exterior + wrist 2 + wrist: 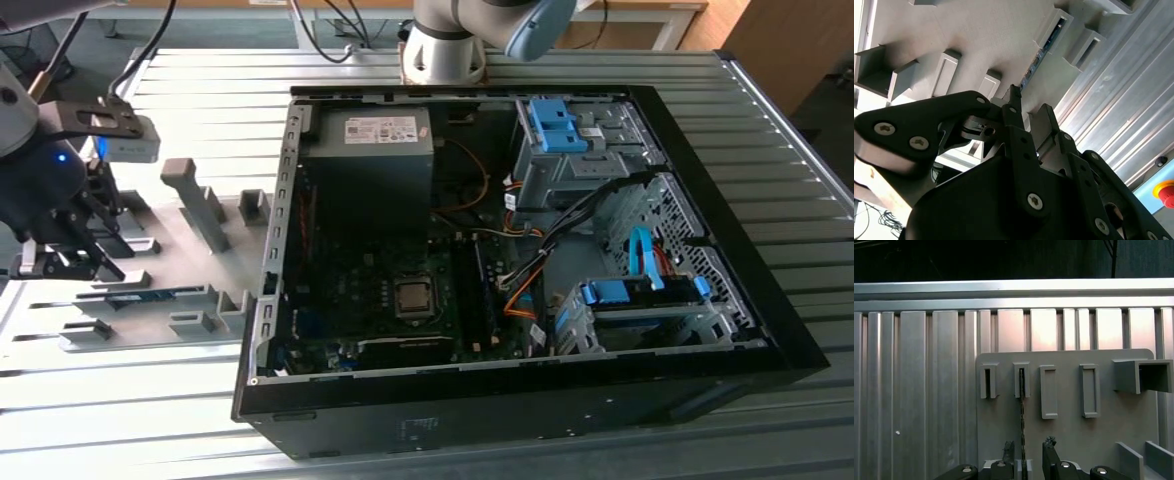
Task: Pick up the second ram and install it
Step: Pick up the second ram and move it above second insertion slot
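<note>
The second ram (142,296) is a thin blue-green stick standing on edge in the slotted blocks of a grey holder plate (160,240), at the exterior view's left. In the first wrist view the ram (1022,415) shows edge-on as a dark line running from a slot down between my fingertips. My gripper (1029,449) is open and straddles the ram's near end, with a gap on each side. The second wrist view shows my gripper (1029,112) just short of the ram (1040,56) in its slot. In the exterior view my gripper (64,258) hangs low over the plate.
An open black computer case (747,330) lies on the ribbed metal table, motherboard (387,310) facing up, with blue drive-bay clips (554,125) at its far side. Grey holder blocks (200,200) stand on the plate. The robot base (447,45) is behind the case. A red button (1166,192) sits nearby.
</note>
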`<act>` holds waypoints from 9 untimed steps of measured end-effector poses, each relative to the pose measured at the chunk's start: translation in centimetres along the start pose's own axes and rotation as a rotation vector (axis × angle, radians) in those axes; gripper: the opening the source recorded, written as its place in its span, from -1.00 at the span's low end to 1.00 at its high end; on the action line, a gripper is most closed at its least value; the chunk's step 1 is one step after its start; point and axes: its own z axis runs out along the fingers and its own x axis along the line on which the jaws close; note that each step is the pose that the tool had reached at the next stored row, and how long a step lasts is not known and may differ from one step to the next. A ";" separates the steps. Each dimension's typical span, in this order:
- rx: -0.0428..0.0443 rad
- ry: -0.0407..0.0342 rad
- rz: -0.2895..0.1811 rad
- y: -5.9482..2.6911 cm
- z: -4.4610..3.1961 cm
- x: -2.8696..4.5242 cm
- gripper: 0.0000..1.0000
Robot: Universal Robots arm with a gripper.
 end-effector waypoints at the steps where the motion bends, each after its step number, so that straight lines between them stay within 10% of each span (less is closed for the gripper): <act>1: 0.0000 0.0000 0.000 0.00 0.02 0.00 -0.29; 9: -0.0043 0.0001 0.000 0.01 0.29 0.00 -0.29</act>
